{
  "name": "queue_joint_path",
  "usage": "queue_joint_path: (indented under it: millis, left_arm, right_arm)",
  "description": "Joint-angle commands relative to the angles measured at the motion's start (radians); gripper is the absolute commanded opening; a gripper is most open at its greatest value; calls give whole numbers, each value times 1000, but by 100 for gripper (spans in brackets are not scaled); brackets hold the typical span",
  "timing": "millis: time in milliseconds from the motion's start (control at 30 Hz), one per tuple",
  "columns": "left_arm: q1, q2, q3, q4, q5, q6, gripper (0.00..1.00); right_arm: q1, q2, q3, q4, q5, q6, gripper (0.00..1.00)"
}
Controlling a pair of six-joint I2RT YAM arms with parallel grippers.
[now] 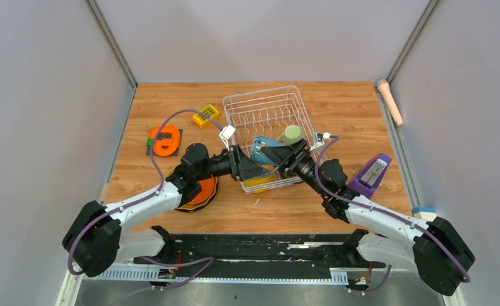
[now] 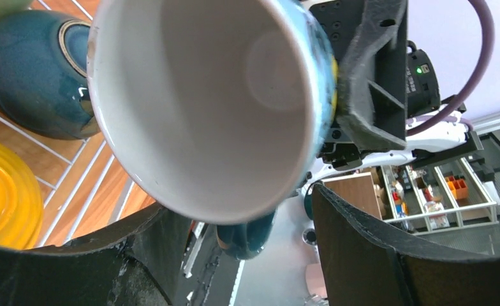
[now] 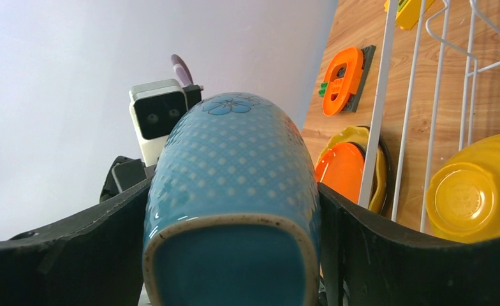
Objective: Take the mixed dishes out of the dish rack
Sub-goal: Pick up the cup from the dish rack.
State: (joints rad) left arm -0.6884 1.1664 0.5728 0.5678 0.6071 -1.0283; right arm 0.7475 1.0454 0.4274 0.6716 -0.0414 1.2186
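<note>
The blue mug (image 1: pixel 268 148) hangs on its side over the front of the white dish rack (image 1: pixel 260 94). My right gripper (image 1: pixel 287 157) is shut on its dotted body (image 3: pixel 235 146), base toward the camera. My left gripper (image 1: pixel 255 166) faces the mug's white mouth (image 2: pixel 203 95). Its fingers stand either side of the rim and handle, still open, with a gap on the right. A pale green mug (image 1: pixel 291 134), a yellow bowl (image 1: pixel 260 183) and a dark bowl (image 2: pixel 30 76) are in the rack. Orange and yellow plates (image 3: pixel 340 169) are stacked on the table left of the rack.
An orange round gadget (image 1: pixel 164 140) and a small yellow studded brick (image 1: pixel 206 115) lie at the back left. A purple object (image 1: pixel 372 173) sits by the right arm, and a pink cylinder (image 1: pixel 389 101) lies along the right wall. Walls enclose the table on three sides.
</note>
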Motion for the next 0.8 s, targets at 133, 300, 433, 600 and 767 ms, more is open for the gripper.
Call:
queue_joint_path:
  millis: [133,300,433,600,767]
  left_arm:
    - [-22,41,44,105,-38,-39,60]
    - [-23,67,42,118,-37,-42,32]
    - [-23,69,34,118,-37,-40,2]
    - [-23,24,19,71,-71,-3,0]
    - [-23,-113,16,-67,-169,79,0]
  right_arm:
    - [60,20,48,185,95,28,0]
    - [107,46,46,217,110,18,1]
    - [129,54,42,223,100,18,8]
    - [133,-11,34,89,141,14,52]
    - [132,-106,80,-277,241,-13,80]
